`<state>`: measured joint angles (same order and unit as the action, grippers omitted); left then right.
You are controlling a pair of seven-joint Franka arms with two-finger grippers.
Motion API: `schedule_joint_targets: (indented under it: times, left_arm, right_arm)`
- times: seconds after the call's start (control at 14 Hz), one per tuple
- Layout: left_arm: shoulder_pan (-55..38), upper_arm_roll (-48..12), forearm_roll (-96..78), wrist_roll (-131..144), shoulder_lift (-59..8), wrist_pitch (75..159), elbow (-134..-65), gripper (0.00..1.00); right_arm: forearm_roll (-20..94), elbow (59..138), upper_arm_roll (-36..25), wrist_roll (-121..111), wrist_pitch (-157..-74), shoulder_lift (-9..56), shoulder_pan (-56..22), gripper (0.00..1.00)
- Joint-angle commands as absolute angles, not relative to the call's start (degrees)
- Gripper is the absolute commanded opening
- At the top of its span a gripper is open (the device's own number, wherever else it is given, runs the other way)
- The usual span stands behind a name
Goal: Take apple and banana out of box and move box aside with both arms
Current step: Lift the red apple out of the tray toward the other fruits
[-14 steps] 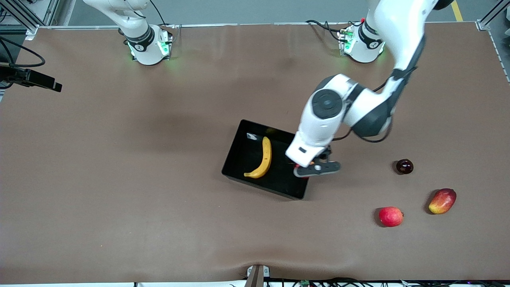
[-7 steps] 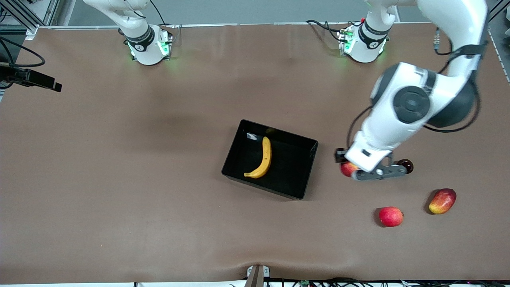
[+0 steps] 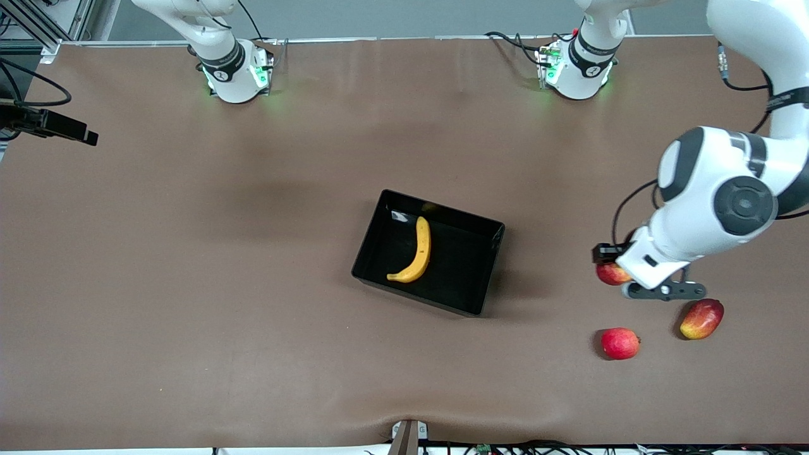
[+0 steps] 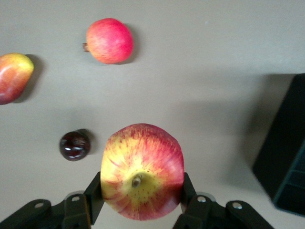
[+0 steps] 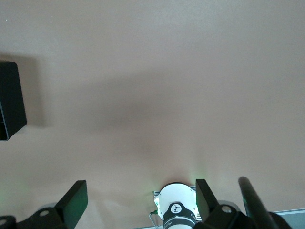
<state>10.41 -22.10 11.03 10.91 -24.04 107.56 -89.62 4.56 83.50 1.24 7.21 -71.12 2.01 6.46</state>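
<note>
The yellow banana [image 3: 417,250] lies inside the black box [image 3: 464,268] in the middle of the table. My left gripper [image 3: 622,278] [image 4: 139,193] is shut on the red apple with yellow streaks [image 3: 608,273] [image 4: 142,171], one finger on each side of it. It hangs over the table mat toward the left arm's end, apart from the box [image 4: 286,157]. My right gripper [image 5: 140,198] is open and empty, high over bare mat near its own base, with a corner of the box [image 5: 10,100] at the edge of its view.
A plain red round fruit [image 3: 620,343] [image 4: 109,40] and a red-yellow mango [image 3: 701,318] [image 4: 13,76] lie on the mat, nearer the front camera than the held apple. A small dark round fruit [image 4: 74,145] sits below the left gripper, hidden by the arm in the front view.
The left arm has swung from over the box's edge toward the left arm's end of the table, carrying the apple with it. The banana and box have not moved.
</note>
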Motion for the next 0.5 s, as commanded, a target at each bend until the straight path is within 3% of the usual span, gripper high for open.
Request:
schedule_joint_targets:
  times: [0.0,0.43]
  left_arm:
    - [13.44,-22.68,11.95,5.99,-22.94,111.43,-93.5,0.0]
    - [17.31,-22.68,15.82,1.5,-23.55,120.31,-99.4,0.0]
  right_arm:
    - [4.57,82.88,1.23,7.65,-70.49,1.93,6.42,1.0]
    - [4.57,82.88,1.23,7.73,-70.49,1.93,6.42,1.0]
